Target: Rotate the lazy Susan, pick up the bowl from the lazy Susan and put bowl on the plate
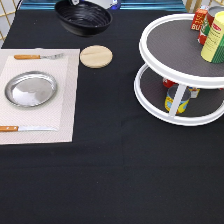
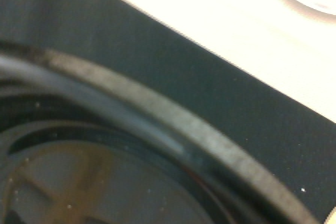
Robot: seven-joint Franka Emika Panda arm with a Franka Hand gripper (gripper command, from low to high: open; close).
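The glossy black bowl (image 1: 84, 17) is off the lazy Susan (image 1: 175, 42) and hangs tilted at the exterior view's top, left of the turntable. Only a sliver of my gripper (image 1: 75, 2) shows at the frame's top edge, at the bowl's far rim, shut on it. The wrist view shows the bowl's rim and ridges (image 2: 150, 115) from very close, with the black cloth below. The silver plate (image 1: 31, 89) lies empty on a cream placemat (image 1: 65, 100) at the exterior view's left, below and left of the bowl.
A light-wood disc (image 1: 96, 56) lies just right of the placemat. A fork (image 1: 37, 56) and a knife (image 1: 27, 128) flank the plate. Cans stand on the lazy Susan's top tier (image 1: 212, 30) and lower tier (image 1: 177, 97).
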